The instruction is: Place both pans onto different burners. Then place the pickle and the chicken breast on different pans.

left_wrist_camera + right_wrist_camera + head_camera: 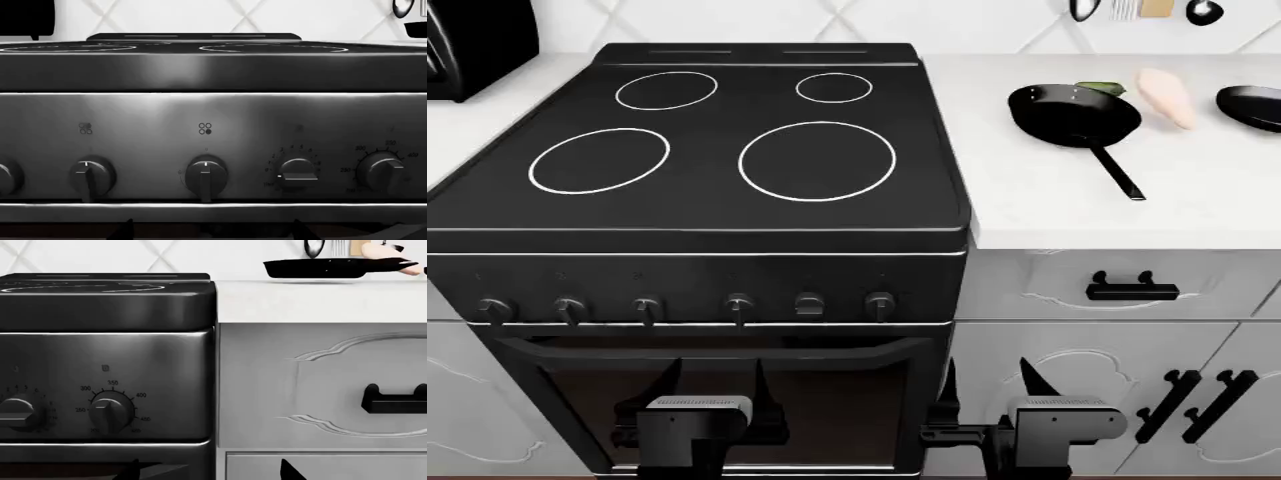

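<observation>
One black pan (pixel 1074 112) rests on the white counter right of the stove, handle toward the front; the right wrist view shows this pan (pixel 313 268) edge-on. A second pan (pixel 1252 105) is cut off by the right edge. The green pickle (pixel 1101 88) lies just behind the first pan. Between the pans lies the pink chicken breast (pixel 1165 97). Both large burners (pixel 598 160) (pixel 817 160) are bare. My left gripper (pixel 711 385) (pixel 210 230) and right gripper (pixel 990 385) (pixel 211 469) hang open and empty, low before the oven front.
The stove's knobs (pixel 738 306) and oven door handle (pixel 707 343) face my grippers. Two smaller circles (pixel 667 90) (pixel 834 87) mark the stovetop's back. A drawer handle (pixel 1132 291) juts from the white cabinet on the right. A black appliance (pixel 467 45) stands at the back left.
</observation>
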